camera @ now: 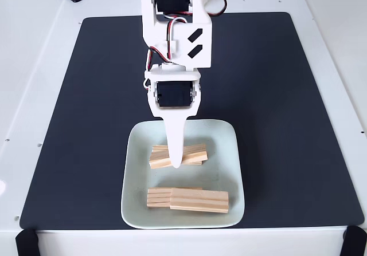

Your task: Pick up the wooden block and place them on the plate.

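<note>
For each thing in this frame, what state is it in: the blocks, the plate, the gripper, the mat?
Upper wooden blocks: a crossed pair, the top one at the gripper's jaws, whether held or not unclear, the other lying on the plate.
Lower wooden blocks: a pair lying overlapped on the plate.
Plate: upright on the mat, holding the blocks.
Gripper: pointing down over the upper pair; jaws' state unclear.
Dark mat: flat on the table.

The claw (176,163) reaches down over the upper pair of wooden blocks (192,154) on the plate (235,153).
</note>
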